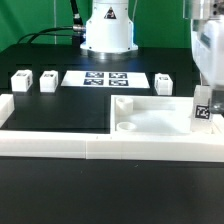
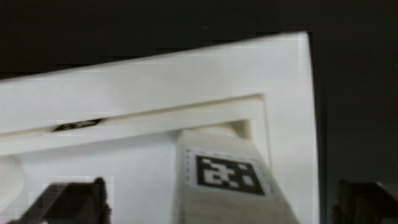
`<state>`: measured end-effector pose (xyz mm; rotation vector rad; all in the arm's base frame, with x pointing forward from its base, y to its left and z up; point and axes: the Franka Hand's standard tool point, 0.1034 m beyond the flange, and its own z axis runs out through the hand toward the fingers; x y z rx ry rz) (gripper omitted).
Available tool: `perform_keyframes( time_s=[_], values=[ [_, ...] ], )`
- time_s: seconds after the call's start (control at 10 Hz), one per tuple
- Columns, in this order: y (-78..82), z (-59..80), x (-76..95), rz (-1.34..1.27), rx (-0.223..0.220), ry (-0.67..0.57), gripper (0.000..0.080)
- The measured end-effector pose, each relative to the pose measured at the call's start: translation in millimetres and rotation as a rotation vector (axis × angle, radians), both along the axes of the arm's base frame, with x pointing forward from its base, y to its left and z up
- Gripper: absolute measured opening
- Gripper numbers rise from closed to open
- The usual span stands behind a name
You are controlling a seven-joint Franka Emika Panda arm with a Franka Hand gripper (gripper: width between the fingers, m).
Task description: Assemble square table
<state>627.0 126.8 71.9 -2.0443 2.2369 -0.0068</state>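
Exterior view alone: 3 loose leg blocks (image 1: 20, 81) (image 1: 47, 80) (image 1: 163, 83)

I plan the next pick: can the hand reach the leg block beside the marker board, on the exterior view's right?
Probably yes. That leg block stands alone on the black table with nothing above it; the open hand must only rise clear of the leg it straddles.
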Motion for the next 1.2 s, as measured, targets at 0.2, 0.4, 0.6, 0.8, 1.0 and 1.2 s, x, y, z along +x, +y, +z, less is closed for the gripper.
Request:
perform_keyframes(
  time_s=[0.2,0.4,0.6,0.8,1.0,1.2],
  values=[
    [2.6,-1.3,-0.3,0.291,-0.023,-0.017,0.0648],
    [1.3,-1.2,0.0,0.436,-0.036,-0.028,0.0649],
    [-2.1,-1.1,0.7,0.621,-0.056,-0.040,0.0649],
    [-16.9,-1.3,3.3,0.827,-0.079,-0.053,0.0649],
    [-17.5,-1.1,6.0,1.052,-0.127,-0.050,0.0649],
    [-18.6,-1.0,7.3,1.083,-0.137,-0.051,0.0649]
  ],
)
